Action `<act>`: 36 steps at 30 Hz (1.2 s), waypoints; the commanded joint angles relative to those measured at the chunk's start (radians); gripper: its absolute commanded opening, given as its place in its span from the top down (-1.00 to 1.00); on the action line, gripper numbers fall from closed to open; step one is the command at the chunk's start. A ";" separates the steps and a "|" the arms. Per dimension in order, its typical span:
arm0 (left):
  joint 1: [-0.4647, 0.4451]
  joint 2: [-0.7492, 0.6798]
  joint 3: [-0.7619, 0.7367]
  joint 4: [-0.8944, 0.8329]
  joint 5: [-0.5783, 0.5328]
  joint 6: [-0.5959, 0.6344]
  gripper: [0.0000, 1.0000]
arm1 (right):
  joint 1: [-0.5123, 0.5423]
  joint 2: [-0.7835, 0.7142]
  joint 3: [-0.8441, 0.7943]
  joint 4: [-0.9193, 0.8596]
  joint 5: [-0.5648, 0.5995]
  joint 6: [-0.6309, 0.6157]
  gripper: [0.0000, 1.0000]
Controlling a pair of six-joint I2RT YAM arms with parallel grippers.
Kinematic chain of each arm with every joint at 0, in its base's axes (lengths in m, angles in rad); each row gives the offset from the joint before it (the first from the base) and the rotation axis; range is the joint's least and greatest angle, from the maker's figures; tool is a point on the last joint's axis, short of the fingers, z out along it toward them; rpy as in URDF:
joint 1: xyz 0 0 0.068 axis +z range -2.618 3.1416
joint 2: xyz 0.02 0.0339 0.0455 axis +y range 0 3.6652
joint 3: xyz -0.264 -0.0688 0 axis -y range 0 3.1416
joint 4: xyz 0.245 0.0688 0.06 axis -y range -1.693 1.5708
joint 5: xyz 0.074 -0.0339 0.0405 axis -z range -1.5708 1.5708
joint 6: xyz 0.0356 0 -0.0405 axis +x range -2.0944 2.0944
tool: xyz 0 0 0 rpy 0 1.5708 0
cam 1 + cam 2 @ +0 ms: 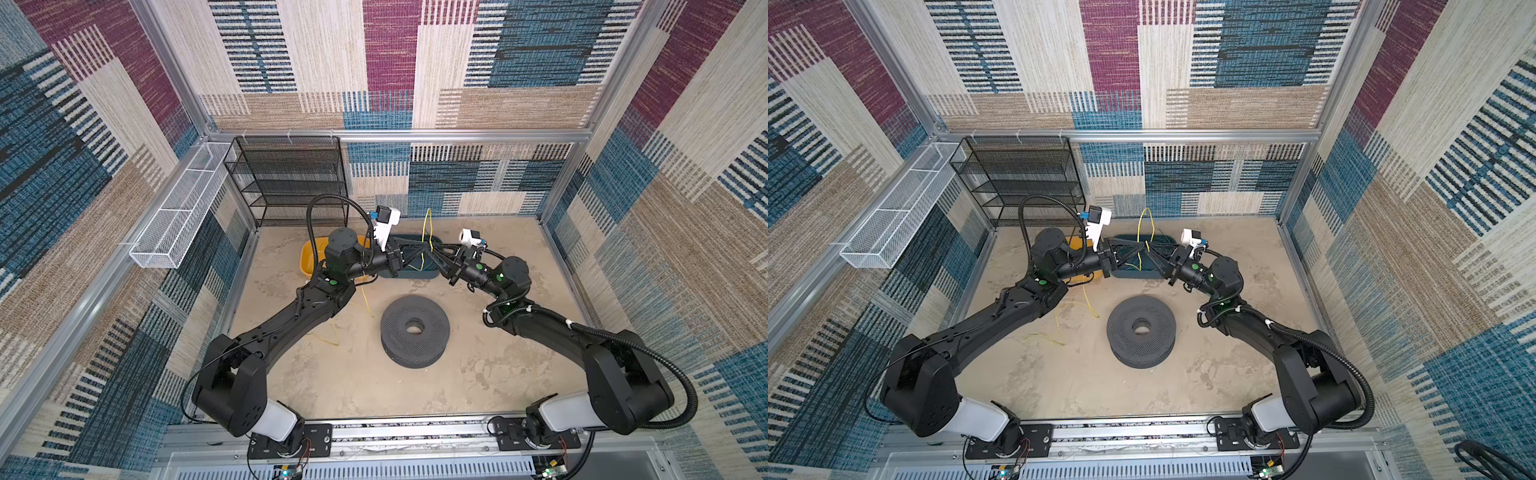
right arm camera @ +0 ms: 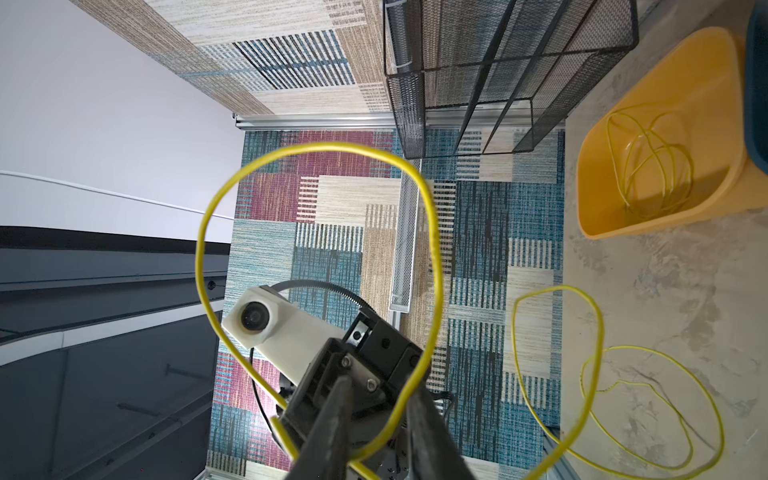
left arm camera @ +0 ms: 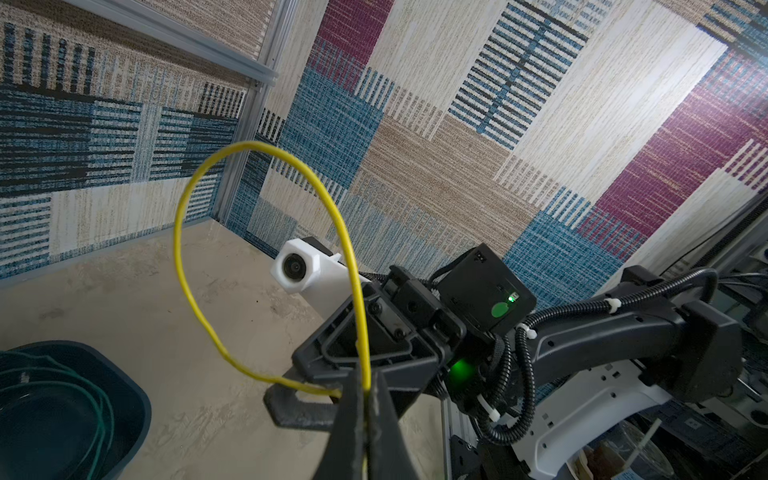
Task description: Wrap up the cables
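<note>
Both your top views look steeply down from high above the arm bases at the lower edge, sharing nearly the whole table (image 1: 357,390). Your wrist views sit close and face each other. The left wrist view frames the right wrist camera (image 3: 296,270), the right wrist view frames the left wrist camera (image 2: 255,319), and both share the yellow cable (image 3: 176,241) loop.

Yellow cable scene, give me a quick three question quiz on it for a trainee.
1. True or false: the left hand is shut on the yellow cable.
2. Where do the teal-green cables lie? A: white mesh basket. B: dark bin. C: black wire rack.
3. What does the yellow bin hold?
Key: 1 true; 2 B; 3 coiled yellow cables.
</note>
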 commanded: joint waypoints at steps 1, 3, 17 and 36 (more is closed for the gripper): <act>-0.001 -0.009 -0.003 0.022 -0.013 0.026 1.00 | 0.002 -0.006 -0.011 0.059 -0.005 0.021 0.77; 0.000 -0.012 -0.003 0.015 -0.014 0.030 1.00 | 0.001 -0.008 -0.014 0.052 -0.005 0.011 0.92; 0.001 -0.126 -0.066 -0.204 -0.118 0.173 1.00 | -0.089 -0.082 0.271 -0.809 0.271 -0.877 1.00; 0.002 -0.281 -0.049 -0.826 -0.576 0.378 1.00 | -0.019 -0.055 0.322 -0.934 1.220 -1.814 1.00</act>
